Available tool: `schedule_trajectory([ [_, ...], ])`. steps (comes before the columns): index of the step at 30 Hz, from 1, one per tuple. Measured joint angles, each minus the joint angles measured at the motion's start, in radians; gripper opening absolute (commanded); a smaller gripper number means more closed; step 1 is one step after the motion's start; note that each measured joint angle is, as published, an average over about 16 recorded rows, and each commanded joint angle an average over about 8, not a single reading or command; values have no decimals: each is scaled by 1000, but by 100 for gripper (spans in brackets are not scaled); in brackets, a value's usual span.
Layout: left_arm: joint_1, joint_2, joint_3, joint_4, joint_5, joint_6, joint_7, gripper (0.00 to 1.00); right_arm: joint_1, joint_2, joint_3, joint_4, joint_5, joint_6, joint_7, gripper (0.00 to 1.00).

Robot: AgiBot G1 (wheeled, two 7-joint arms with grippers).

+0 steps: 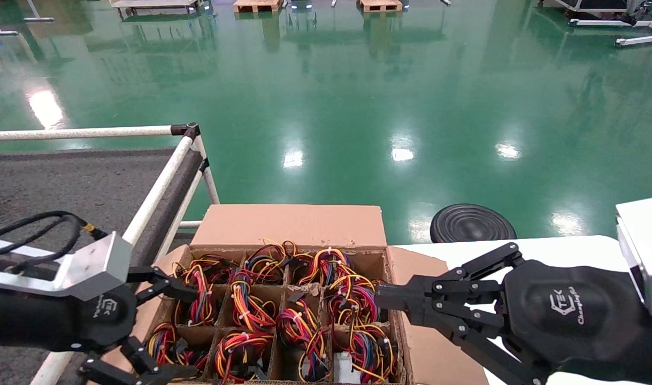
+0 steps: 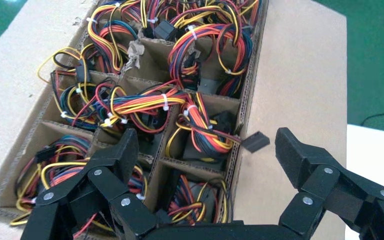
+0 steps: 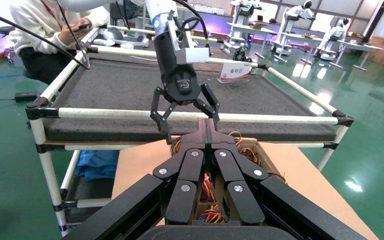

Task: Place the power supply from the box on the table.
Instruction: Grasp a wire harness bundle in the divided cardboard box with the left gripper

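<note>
Power supplies fill the box [image 1: 283, 299], one per cell of its divider grid, and in the head view mostly their zip-tied wire bundles are seen; a bit of silver case [image 1: 350, 369] shows in a cell at about 5 o'clock of the grid. The units are judged heavy, rigid and smooth-sided, while the wires are soft and springy, so a hold on the metal case is advised, not on the bundle. The left gripper [image 1: 162, 326] is spread at the carton's 9 o'clock edge; the right gripper [image 1: 382, 299] is pressed together at its 3 o'clock edge. The table [image 1: 63, 182], dark and rough-looking, lies at 10 o'clock behind white rails.

In the left wrist view the spread fingers [image 2: 125, 150] hang over cells crowded with looping wires [image 2: 150, 102], which may snag on neighbours.

In the right wrist view the closed fingers [image 3: 207, 137] point toward the bare table [image 3: 130, 87]; a seated person [image 3: 45, 30] and green floor [image 3: 380, 125] lie beyond
</note>
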State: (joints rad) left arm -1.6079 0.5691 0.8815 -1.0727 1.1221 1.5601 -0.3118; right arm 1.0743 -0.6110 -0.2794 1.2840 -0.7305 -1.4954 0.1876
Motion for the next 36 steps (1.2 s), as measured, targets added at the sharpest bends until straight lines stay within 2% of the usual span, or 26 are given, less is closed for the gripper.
schedule_trajectory([
  [16, 35, 59, 36, 126, -29, -3, 27, 100, 0, 0, 0, 0, 0, 0, 0, 0],
  [36, 60, 106, 72, 211, -54, 7, 44, 100, 0, 0, 0, 0, 0, 0, 0, 0],
])
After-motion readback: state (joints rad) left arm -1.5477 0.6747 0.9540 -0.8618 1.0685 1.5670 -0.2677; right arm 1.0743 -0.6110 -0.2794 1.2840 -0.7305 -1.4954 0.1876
